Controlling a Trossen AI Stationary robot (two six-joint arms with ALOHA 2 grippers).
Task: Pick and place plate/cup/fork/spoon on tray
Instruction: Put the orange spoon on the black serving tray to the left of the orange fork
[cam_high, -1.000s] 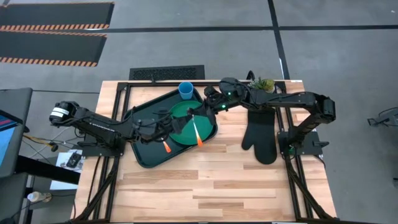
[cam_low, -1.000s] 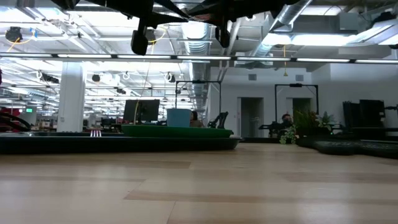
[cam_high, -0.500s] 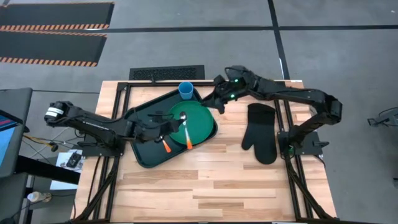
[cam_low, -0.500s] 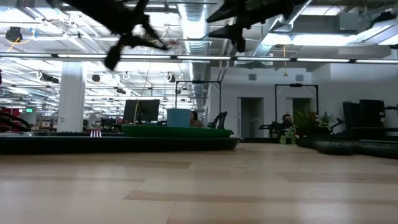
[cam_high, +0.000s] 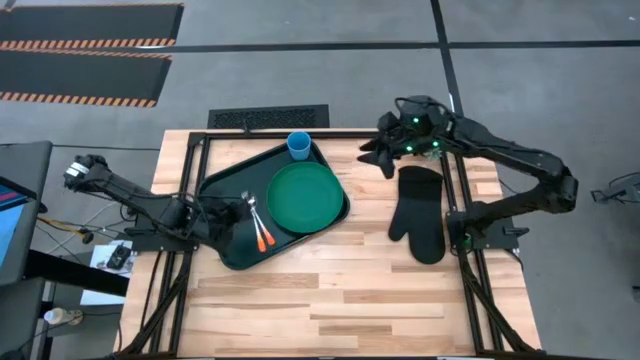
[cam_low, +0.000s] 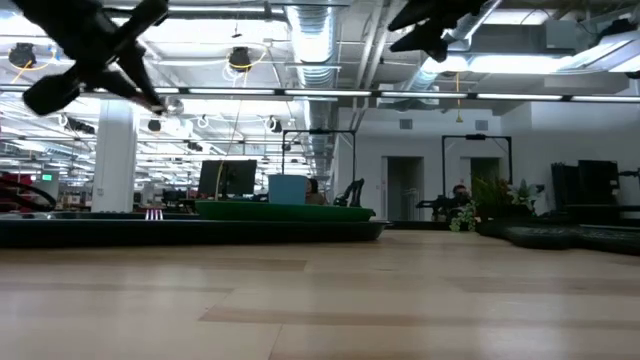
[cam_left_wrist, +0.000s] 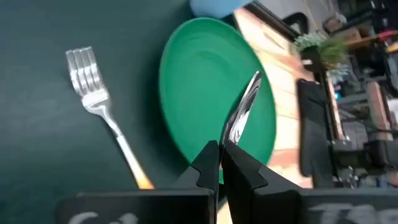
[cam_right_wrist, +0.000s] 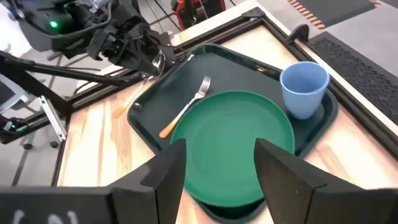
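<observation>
The dark tray (cam_high: 225, 250) lies at the table's left. On it rest the green plate (cam_high: 305, 197), the blue cup (cam_high: 298, 146) upright in the far corner, and the orange-handled fork (cam_left_wrist: 93, 93) flat beside the plate. My left gripper (cam_left_wrist: 221, 152) hangs over the tray's left part, shut on the spoon (cam_left_wrist: 245, 106). My right gripper (cam_right_wrist: 217, 168) is open and holds nothing. It stands high over the table's far edge (cam_high: 380, 155), right of the tray. My left gripper pinches the spoon's stem (cam_left_wrist: 229, 138) between its two fingertips. The silver stem and bowl stick out beyond the fingertips toward the plate, and the fingers hide the rest of the handle. The spoon is lifted clear, its bowl (cam_low: 172, 103) well above the tray.
A black oven mitt (cam_high: 420, 215) lies on the table to the right of the tray, below my right arm. A small plant (cam_left_wrist: 317, 46) stands at the far edge. Bare wooden tabletop (cam_high: 340, 300) stretches along the near side.
My left gripper has drawn back toward the table's left edge, carrying the spoon from over the plate to over the tray's left part beside the fork. My right gripper has left the plate's far rim, going toward the table's right and far edges.
</observation>
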